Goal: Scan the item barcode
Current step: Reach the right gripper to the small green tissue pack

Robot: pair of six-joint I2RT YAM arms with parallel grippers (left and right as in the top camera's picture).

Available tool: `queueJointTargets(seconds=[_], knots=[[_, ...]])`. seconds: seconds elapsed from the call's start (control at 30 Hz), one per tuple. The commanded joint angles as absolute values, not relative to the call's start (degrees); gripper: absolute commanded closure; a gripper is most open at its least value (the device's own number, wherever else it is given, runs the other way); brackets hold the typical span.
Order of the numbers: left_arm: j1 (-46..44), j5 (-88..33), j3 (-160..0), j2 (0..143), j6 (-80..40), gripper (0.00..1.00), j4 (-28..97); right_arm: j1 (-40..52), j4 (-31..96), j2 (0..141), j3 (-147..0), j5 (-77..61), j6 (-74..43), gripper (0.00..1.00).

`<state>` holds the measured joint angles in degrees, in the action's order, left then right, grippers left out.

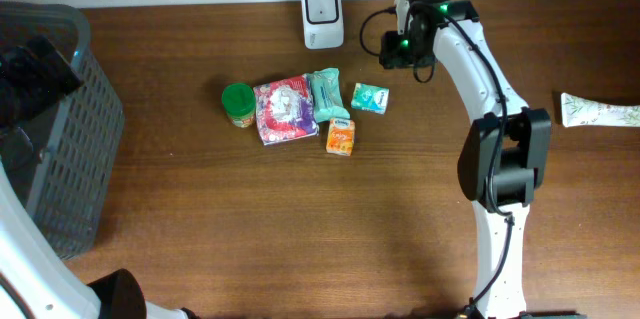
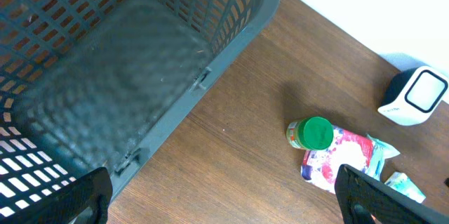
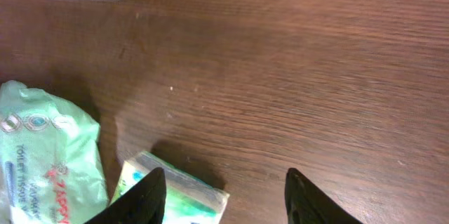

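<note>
Lying flat, the teal packet (image 1: 370, 98) runs roughly left-right near the right pincer (image 3: 224, 175).

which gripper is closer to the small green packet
Right. The right gripper hangs just beyond the small green packet; the left gripper is far off at the basket.

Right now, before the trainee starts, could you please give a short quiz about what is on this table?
1. True or false: the green-lidded jar lies inside the basket.
2. What lies directly beside the green-lidded jar? A) a pink pack B) a banana C) a blue mug
3. Which claw hangs open over the basket, the left or the right?

Key: 1 false, the jar stands on the table. 2 A. 3 the left claw.
</note>
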<state>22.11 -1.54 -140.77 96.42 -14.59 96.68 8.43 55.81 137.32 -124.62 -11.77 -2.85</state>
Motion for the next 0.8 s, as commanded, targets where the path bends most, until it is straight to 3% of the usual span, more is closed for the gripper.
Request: queueJointTargets(seconds=[0.0,0.07,0.33,0.4,0.43,0.6,0.77], knots=[[22.3,-1.7,-140.7,96.0,-15.1,0.01,96.7,9.4,56.2,139.6,-123.2,-16.3,0.7,0.63],[22.3,-1.7,-140.7,96.0,-15.1,0.01,96.7,9.3,58.0,140.4,-122.6,-16.3,0.6,0.73],[22.3,-1.7,-140.7,96.0,-15.1,0.01,96.7,9.5,80.7,138.6,-122.8,-26.8,4.5,0.81],[22.3,-1.7,-140.7,96.0,-15.1,0.01,96.7,9.4,79.2,136.2,-125.1,-23.5,3.8,0.83],[22.3,-1.7,-140.7,96.0,-15.1,0.01,96.7,9.3,76.9,135.9,-129.4,-21.5,3.6,0.96],[22.3,-1.7,-140.7,96.0,-15.1,0.01,96.7,9.4,56.4,139.3,-130.3,-18.6,3.4,0.96],[22.3,-1.7,-140.7,96.0,-15.1,0.01,96.7,9.4,56.1,146.6,-130.3,-18.8,1.0,0.96]])
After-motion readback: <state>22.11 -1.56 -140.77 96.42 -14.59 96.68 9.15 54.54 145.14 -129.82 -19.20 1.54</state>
